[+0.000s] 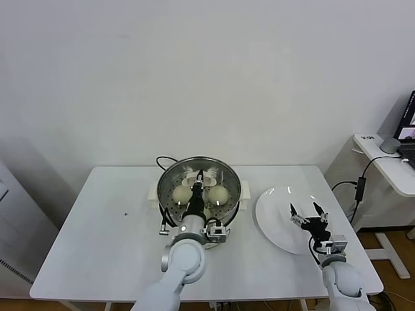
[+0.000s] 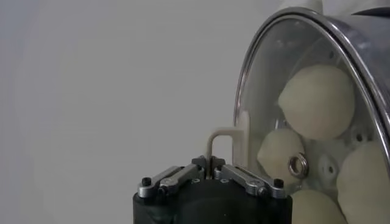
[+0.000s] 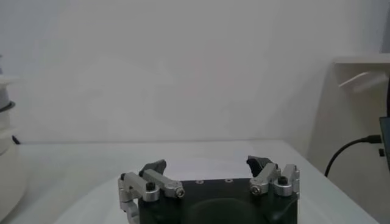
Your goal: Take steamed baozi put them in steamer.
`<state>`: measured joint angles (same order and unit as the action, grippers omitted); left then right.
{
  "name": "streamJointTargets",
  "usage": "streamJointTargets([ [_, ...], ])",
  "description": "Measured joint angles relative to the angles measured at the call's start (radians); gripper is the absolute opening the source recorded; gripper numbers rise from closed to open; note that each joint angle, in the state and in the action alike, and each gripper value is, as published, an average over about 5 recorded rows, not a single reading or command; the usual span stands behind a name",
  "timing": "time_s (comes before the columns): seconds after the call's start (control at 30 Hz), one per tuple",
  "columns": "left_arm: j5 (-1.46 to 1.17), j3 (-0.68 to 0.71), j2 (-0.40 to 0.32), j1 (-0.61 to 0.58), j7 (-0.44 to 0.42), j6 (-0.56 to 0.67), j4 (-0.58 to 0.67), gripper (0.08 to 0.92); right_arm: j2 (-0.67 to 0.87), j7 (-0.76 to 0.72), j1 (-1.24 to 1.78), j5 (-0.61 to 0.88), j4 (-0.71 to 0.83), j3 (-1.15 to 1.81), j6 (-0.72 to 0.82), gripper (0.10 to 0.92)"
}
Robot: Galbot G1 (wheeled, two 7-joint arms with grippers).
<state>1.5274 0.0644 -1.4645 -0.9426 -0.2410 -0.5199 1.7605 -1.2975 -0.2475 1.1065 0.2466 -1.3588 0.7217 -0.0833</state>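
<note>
The steamer (image 1: 200, 188) stands at the table's middle, a shiny steel pot on a white base. A round glass lid (image 2: 286, 91) lies over its top. Through the glass I see several pale baozi (image 2: 317, 100), two of them clear in the head view (image 1: 182, 193). My left gripper (image 1: 198, 180) reaches over the pot and is shut on the lid's cream handle (image 2: 222, 137), jaws pinched together on it (image 2: 210, 161). My right gripper (image 1: 309, 217) hovers open over the white plate (image 1: 275, 217), nothing between its fingers (image 3: 207, 164).
A black cord (image 1: 163, 160) runs from the steamer's back left. A side desk (image 1: 389, 162) with cables stands off the table's right edge. The steamer's side (image 3: 6, 152) shows far off in the right wrist view.
</note>
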Motion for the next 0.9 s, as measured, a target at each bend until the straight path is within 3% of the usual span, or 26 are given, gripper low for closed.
streamJointTargets([
  [0.47, -0.236, -0.034, 0.073, -0.072, -0.051, 0.003, 0.171, 0.511, 0.008, -0.011, -0.015, 0.005, 0.002, -0.001, -0.001, 0.823],
  [0.7, -0.619, -0.125, 0.143, -0.098, -0.092, 0.066, 0.303, 0.711, 0.008, -0.018, -0.010, 0.014, -0.011, -0.006, 0.008, 0.823],
  [0.9, -1.023, -0.280, 0.186, -0.131, -0.043, 0.077, 0.380, 0.817, 0.007, -0.005, 0.002, 0.019, -0.031, -0.008, 0.024, 0.823],
])
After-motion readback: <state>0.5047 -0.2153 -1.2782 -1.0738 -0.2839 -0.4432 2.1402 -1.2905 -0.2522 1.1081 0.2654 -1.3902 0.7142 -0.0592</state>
